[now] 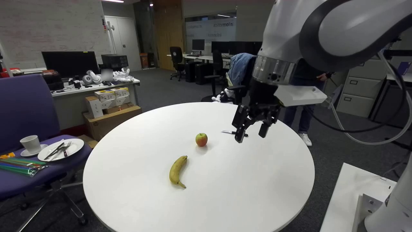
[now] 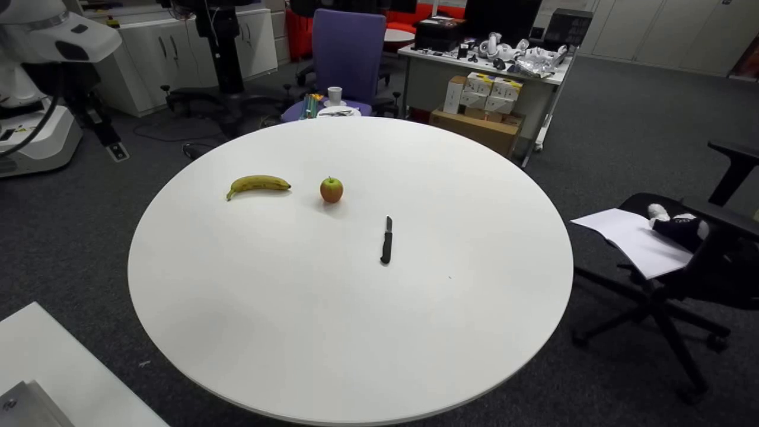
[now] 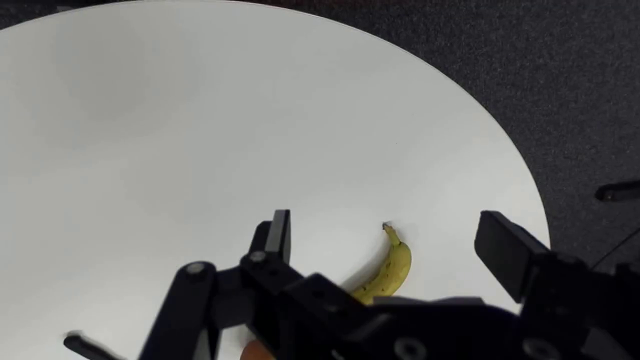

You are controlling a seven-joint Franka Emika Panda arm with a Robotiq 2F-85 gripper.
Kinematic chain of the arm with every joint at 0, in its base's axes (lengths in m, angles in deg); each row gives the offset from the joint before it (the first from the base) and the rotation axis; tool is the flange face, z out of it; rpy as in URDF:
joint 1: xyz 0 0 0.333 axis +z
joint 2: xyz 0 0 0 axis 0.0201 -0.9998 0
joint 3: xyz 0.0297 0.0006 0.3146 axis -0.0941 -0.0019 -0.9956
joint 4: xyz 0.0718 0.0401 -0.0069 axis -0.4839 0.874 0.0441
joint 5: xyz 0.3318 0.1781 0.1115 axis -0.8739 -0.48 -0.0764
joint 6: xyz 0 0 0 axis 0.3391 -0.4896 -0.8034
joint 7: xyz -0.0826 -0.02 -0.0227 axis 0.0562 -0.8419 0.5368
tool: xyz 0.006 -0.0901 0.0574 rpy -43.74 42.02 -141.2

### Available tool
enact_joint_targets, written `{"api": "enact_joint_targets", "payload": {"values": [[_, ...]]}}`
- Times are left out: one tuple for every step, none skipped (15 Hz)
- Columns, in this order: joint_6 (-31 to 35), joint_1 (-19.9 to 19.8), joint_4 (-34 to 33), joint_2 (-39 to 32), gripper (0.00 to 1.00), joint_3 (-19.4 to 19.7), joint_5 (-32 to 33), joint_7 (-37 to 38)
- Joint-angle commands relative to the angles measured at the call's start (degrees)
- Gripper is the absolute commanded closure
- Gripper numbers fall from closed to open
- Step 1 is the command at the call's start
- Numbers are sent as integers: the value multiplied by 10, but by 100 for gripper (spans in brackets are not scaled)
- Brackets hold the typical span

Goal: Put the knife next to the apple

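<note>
Fork [image 1: 66,152] and other cutlery [image 1: 54,151] lie on a plate [image 1: 78,145] beside a saucer [image 1: 29,155] bearing a cup [image 1: 31,144], on a purple chair [image 1: 27,106]. On the worktop [image 2: 350,338], a paring knife [image 2: 386,243] lies apart from an apple [image 2: 331,190]; the tool [image 1: 251,134], jaws spread wide, holds nothing.

The hand [image 3: 386,230] is hanging wide-jawed, partly hiding the banana [image 3: 395,267] and apple [image 3: 256,351]. The knife [image 3: 87,348] is showing its handle at lower left.

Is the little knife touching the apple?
No, in an exterior view the white table shows between the knife and the apple.
</note>
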Motion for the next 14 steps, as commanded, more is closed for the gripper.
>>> {"api": "enact_joint_targets", "payload": {"values": [[-11,20,33,42,0,13,-6,-5],[-14,21,44,54,0,12,-6,-2],[-20,26,60,71,0,13,-8,-1],[-27,30,74,87,0,13,-10,2],[-32,34,89,105,0,11,-9,5],[-44,41,104,126,0,12,-13,5],[-57,48,118,148,0,12,-15,3],[-87,42,74,132,0,7,-3,12],[-103,48,80,157,0,7,-5,11],[-122,52,78,179,0,9,-8,9],[-142,57,74,204,0,8,-8,8],[-160,60,71,226,0,7,-9,8],[-164,71,111,276,0,7,-16,4],[-190,70,92,284,0,5,-13,6]]}}
